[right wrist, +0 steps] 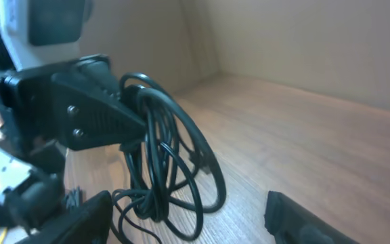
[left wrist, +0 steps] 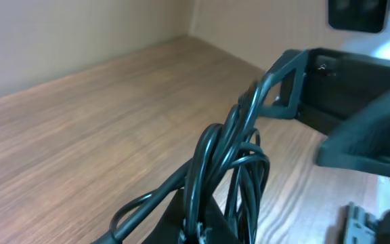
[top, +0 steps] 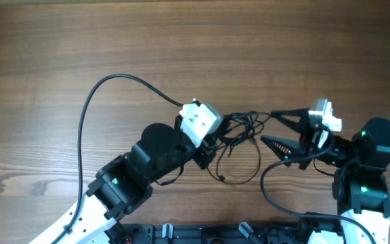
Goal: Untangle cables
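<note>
The cables (top: 242,132) are a tangle of thin black loops between my two grippers, with one loop lying on the table toward the front. My left gripper (top: 217,139) is shut on the left side of the bundle; in the left wrist view the cables (left wrist: 212,156) rise out of its jaws (left wrist: 202,227). My right gripper (top: 268,129) is open, its fingertips at the bundle's right side. One strand reaches its far finger (left wrist: 286,74). In the right wrist view the loops (right wrist: 161,149) hang from the left gripper (right wrist: 93,112), ahead of the open right jaws (right wrist: 187,207).
The left arm's thicker black cable (top: 87,102) arcs over the wooden table (top: 195,41) at the left. Both arm bases stand along the front edge. A light wall rises behind the table in the right wrist view (right wrist: 303,41).
</note>
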{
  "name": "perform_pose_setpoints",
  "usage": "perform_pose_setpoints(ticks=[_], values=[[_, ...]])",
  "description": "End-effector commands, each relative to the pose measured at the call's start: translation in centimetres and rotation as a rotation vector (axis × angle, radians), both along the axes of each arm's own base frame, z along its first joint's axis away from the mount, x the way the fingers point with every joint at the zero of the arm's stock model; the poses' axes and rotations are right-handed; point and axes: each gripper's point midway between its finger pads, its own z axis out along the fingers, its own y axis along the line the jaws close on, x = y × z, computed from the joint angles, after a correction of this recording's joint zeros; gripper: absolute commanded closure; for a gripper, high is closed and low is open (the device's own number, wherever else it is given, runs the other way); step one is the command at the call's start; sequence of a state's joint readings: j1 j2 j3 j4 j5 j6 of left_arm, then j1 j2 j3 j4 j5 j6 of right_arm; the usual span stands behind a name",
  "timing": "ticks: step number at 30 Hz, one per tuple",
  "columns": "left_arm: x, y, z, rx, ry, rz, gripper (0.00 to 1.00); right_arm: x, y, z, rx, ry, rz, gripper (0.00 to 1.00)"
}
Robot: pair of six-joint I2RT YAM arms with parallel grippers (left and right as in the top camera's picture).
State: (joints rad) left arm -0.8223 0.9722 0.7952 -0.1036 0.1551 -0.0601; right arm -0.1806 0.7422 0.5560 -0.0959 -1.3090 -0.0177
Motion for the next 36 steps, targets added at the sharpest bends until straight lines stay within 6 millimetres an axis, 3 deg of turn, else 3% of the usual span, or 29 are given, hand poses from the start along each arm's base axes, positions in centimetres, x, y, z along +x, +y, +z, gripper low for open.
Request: perform_pose_setpoints(ticks=[1,2,4,5,8,12,14,18,23,26,27,28,29,32,34,36], values=[[-1.3,-1.0,1.7,-0.054,-0.048,-0.106,0.96,-1.5,0.6,0.9,0.01,-0.062,0.1,0.45],[-1.6,-1.2,2.2,-0.072,-0.061,-0.125,0.96,-1.5,0.6,0.9,0.01,-0.062,0.1,0.48],[-1.8,-1.4,2.5,-0.083,-0.067,-0.141,0.96,-1.5,0.6,0.9,0.01,-0.061,0.099,0.84],[-1.8,-1.4,2.5,-0.083,-0.066,-0.141,0.96,-1.5,0.6,0.9,0.009,-0.061,0.099,0.96],[-1.6,-1.3,2.5,-0.082,-0.068,-0.133,0.96,-0.3,0.1,0.8,0.002,-0.039,0.028,0.96],[-0.1,-0.4,2.4,-0.105,-0.016,-0.011,0.96,4.3,-3.0,-0.8,0.086,0.25,-0.33,0.96],[0.1,-0.2,2.5,-0.108,-0.015,0.004,0.96,6.1,-5.5,-2.9,0.14,0.426,-0.55,0.96],[0.4,0.1,2.6,-0.11,-0.017,0.032,0.96,6.5,-7.9,-5.8,0.154,0.582,-0.738,0.96],[2.6,2.2,2.7,-0.151,0.02,0.225,0.96,6.5,-9.2,-7.1,0.162,0.653,-0.839,0.96],[3.0,2.8,3.0,-0.17,0.025,0.268,0.96,6.5,-9.8,-7.7,0.165,0.681,-0.883,0.96],[3.0,2.8,3.1,-0.171,0.023,0.268,0.96,6.6,-9.9,-7.6,0.168,0.675,-0.887,0.9],[3.0,2.8,3.1,-0.172,0.023,0.268,0.96,6.6,-9.9,-7.6,0.168,0.677,-0.888,0.72],[2.9,2.8,3.1,-0.172,0.023,0.268,0.96,6.6,-9.9,-7.6,0.168,0.675,-0.887,0.66],[2.9,2.8,3.1,-0.172,0.023,0.268,0.96,6.6,-9.7,-7.6,0.165,0.672,-0.879,0.19],[2.9,2.8,3.1,-0.172,0.023,0.268,0.96,6.6,-8.9,-6.8,0.131,0.605,-0.806,0.06],[2.9,2.8,3.1,-0.177,0.029,0.269,0.96,6.3,-7.4,-5.6,0.092,0.513,-0.691,0.05]])
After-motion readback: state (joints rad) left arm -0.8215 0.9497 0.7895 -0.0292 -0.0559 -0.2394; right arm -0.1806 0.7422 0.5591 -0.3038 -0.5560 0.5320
